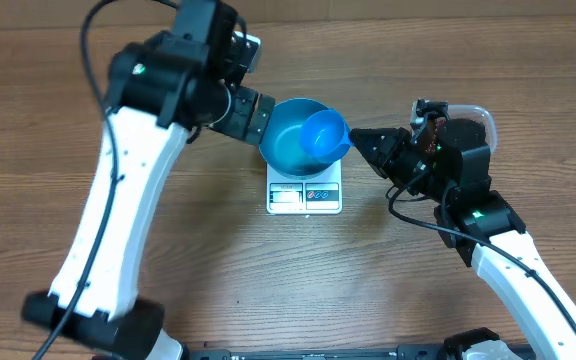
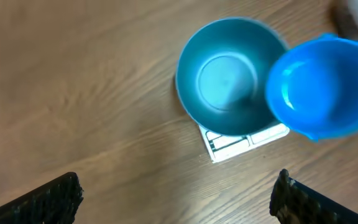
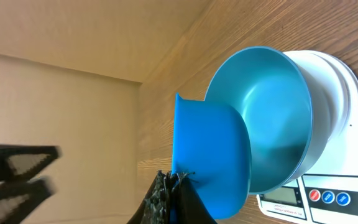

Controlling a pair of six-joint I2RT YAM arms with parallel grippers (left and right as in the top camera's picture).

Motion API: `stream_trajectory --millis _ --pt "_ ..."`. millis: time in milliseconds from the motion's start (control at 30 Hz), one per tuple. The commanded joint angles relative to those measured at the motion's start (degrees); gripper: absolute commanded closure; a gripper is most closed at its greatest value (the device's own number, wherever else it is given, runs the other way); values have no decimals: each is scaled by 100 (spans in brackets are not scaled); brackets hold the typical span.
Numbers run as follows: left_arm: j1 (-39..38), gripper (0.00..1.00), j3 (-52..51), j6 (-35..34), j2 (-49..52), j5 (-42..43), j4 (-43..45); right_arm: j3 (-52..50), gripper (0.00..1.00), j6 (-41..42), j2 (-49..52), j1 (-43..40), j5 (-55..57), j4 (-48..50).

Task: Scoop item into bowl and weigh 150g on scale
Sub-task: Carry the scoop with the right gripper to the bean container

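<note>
The teal-blue bowl (image 1: 290, 140) stands on the white scale (image 1: 304, 196), and its inside looks bare. My right gripper (image 1: 360, 141) is shut on the handle of a small blue scoop (image 1: 325, 133), which hangs tilted over the bowl's right rim and also looks bare. The right wrist view shows the scoop (image 3: 211, 155) pinched at my right gripper (image 3: 169, 194), with the bowl (image 3: 272, 118) and scale (image 3: 348, 93) behind. My left gripper (image 1: 264, 118) hovers open just left of the bowl; its fingers (image 2: 48, 200) hold nothing, above the bowl (image 2: 229, 81). No item to scoop is clearly in view.
A clear plastic tub (image 1: 478, 113) sits at the right, mostly hidden behind my right arm. The scale's display and buttons (image 3: 328, 198) face the table's front. Bare wooden tabletop (image 1: 218, 260) lies around the scale.
</note>
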Motion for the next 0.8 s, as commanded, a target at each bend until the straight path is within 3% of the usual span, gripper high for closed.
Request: stream_trajectory --millis 0,233,767 --pt "57 1 125 874 -533 505 -90 103 96 -291 -4 -50 61 7" --pt "61 0 114 1368 -748 1276 -420 103 96 -310 -4 -374 15 4" --pt "61 0 109 1639 -745 1797 -367 184 96 -1145 -164 -1897 -1558 -264"
